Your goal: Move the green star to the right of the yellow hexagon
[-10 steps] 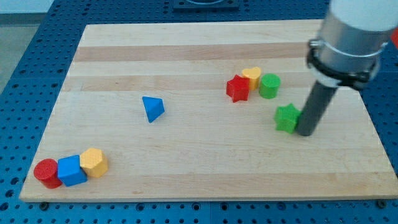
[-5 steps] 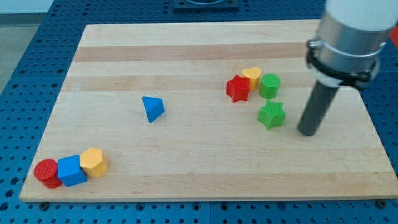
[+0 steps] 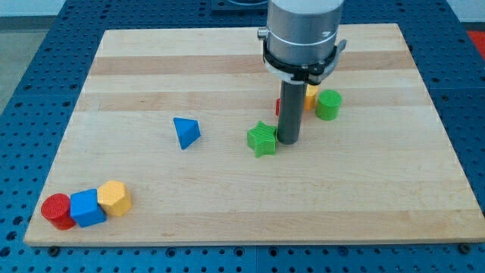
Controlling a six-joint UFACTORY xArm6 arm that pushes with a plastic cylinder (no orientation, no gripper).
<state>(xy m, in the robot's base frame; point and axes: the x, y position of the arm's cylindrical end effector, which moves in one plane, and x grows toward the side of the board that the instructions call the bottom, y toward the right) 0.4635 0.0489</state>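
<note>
Green star (image 3: 262,139) lies near the middle of the wooden board (image 3: 227,68), with my tip (image 3: 288,142) at its 3 o'clock, touching or just beside its edge (contact cannot be confirmed). No jaws exist on this rig: the arm ends in a plain dark rod, and nothing is held.

Behind the rod, at 12 o'clock from my tip, sits a red block (image 3: 278,106), almost entirely hidden, so its shape cannot be made out. A yellow block (image 3: 311,95) sits at 1 o'clock from my tip, partly covered by the rod. A green cylinder (image 3: 328,105) stands just beside it at its 3 o'clock.

A blue triangular block (image 3: 186,131) lies at 9 o'clock from the green star, well apart from it.

Near the board's lower left corner, at 8 o'clock from the star, three blocks stand in a touching row: a red cylinder (image 3: 56,211), a blue cube (image 3: 87,208) and the yellow hexagon (image 3: 114,197).
</note>
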